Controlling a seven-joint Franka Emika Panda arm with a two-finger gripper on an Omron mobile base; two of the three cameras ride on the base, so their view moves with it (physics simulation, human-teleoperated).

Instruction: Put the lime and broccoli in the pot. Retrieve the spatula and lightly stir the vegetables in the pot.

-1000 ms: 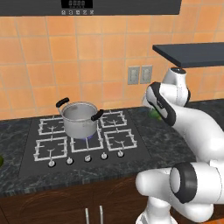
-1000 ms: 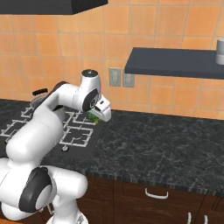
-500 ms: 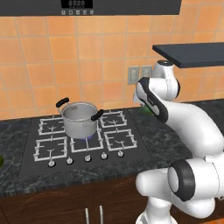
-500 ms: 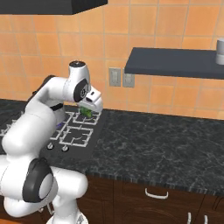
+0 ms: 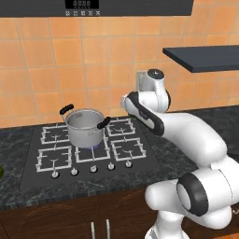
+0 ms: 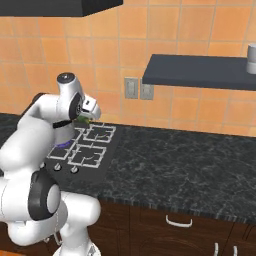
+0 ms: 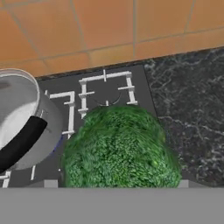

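hovering broccoli [image 7: 120, 148] between the jaws

Left base view: behind the arm on its left, facing forward and down, mid-range on the stove [image 5: 88, 149] and pot [image 5: 84, 127], tiled wall behind. Right base view: behind on the right, same direction, takes in more counter [image 6: 190, 165] and a wall shelf [image 6: 200, 72]. Both share the stove, the counter and the arm. Hand view: close, looking down along the gripper at broccoli [image 7: 120, 148], the pot rim at left, stove grates beyond.
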